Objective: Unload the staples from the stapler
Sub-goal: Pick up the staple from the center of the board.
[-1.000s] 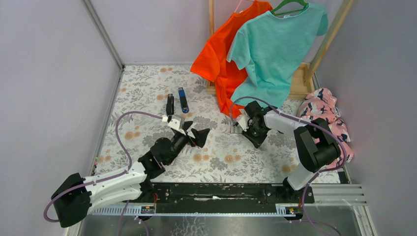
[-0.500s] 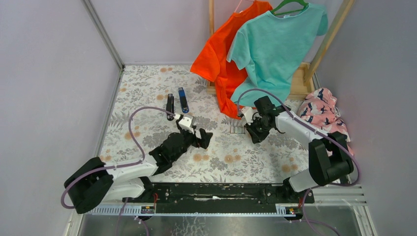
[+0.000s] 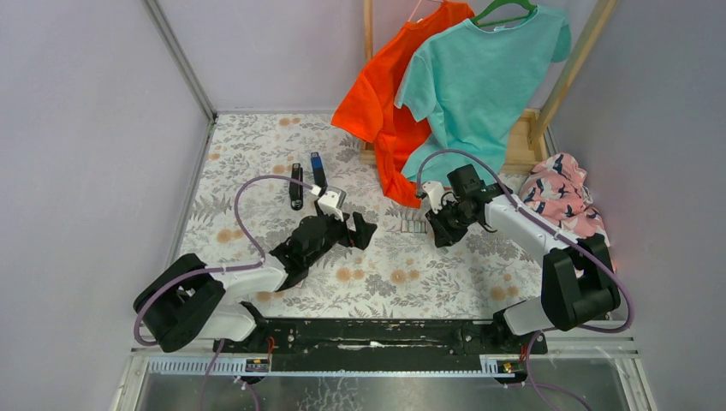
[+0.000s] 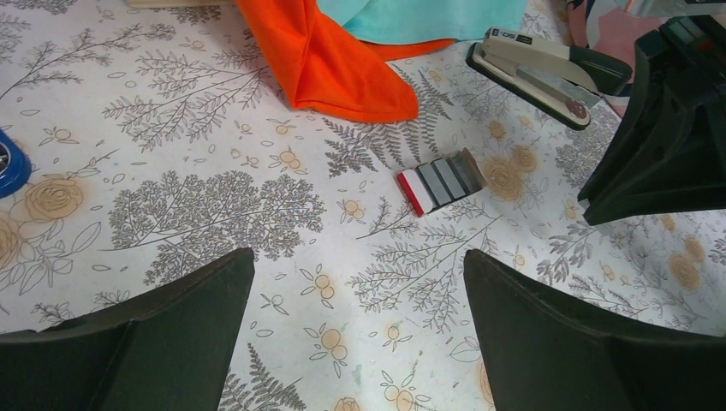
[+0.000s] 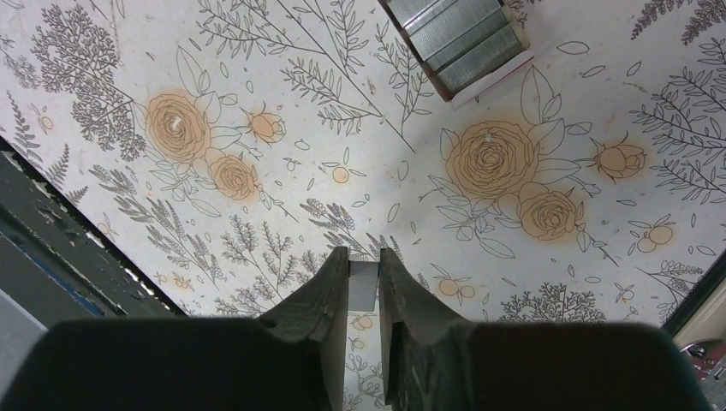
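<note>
My left jaws spread wide over the tabletop (image 4: 257, 214); my right jaws pinching a small silvery strip (image 5: 364, 289); staples (image 4: 445, 178) lying on a red-and-white card (image 4: 410, 191), between the two arms; stapler (image 4: 531, 64) on the tabletop just beyond, near the orange shirt (image 4: 334, 68)

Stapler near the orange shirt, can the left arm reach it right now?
Probably yes. The left gripper is open, empty and aimed that way, with only tablecloth and a small card before the stapler. The right gripper, pinching staples, sits close beside it and may crowd the approach.
</note>
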Motion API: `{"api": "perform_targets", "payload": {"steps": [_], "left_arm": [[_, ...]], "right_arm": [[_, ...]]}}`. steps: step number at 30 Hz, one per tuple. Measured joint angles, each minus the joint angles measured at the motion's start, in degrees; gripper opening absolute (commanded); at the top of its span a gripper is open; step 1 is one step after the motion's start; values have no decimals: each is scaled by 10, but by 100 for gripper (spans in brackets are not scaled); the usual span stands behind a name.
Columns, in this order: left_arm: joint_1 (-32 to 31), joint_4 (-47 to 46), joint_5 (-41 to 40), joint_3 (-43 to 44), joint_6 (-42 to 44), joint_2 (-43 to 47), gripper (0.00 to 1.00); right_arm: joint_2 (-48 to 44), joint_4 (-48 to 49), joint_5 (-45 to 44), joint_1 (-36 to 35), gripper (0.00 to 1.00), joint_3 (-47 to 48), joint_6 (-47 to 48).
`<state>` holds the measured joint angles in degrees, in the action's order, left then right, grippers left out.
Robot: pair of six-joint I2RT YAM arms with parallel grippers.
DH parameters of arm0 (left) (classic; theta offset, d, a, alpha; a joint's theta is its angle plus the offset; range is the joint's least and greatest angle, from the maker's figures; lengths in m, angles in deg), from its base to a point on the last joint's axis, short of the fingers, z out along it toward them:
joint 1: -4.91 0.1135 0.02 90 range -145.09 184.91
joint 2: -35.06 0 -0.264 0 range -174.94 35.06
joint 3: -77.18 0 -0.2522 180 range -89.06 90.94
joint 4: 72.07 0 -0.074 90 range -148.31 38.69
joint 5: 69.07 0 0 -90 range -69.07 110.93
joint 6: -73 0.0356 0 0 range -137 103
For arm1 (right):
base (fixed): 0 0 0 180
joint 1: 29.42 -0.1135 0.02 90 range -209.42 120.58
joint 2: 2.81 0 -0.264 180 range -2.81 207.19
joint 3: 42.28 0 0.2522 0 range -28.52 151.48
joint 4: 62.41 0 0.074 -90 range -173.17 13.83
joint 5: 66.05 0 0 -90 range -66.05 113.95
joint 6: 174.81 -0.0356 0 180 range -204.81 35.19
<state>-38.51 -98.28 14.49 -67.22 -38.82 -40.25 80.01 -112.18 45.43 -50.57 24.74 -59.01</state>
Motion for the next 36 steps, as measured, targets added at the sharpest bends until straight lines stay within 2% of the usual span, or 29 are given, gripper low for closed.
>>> {"api": "perform_targets", "payload": {"steps": [16, 29, 33, 36], "left_arm": [[32, -22, 55, 21, -16, -51, 99], [68, -40, 143, 66, -37, -146, 97], [71, -36, 166, 99, -38, -184, 94], [75, -30, 181, 123, -38, -210, 87]], "right_arm": [[-4, 1, 20, 10, 17, 2, -2], [-4, 2, 23, 18, 17, 13, -8], [-4, 2, 33, 21, 17, 13, -10], [-4, 2, 38, 27, 18, 13, -13]]}}
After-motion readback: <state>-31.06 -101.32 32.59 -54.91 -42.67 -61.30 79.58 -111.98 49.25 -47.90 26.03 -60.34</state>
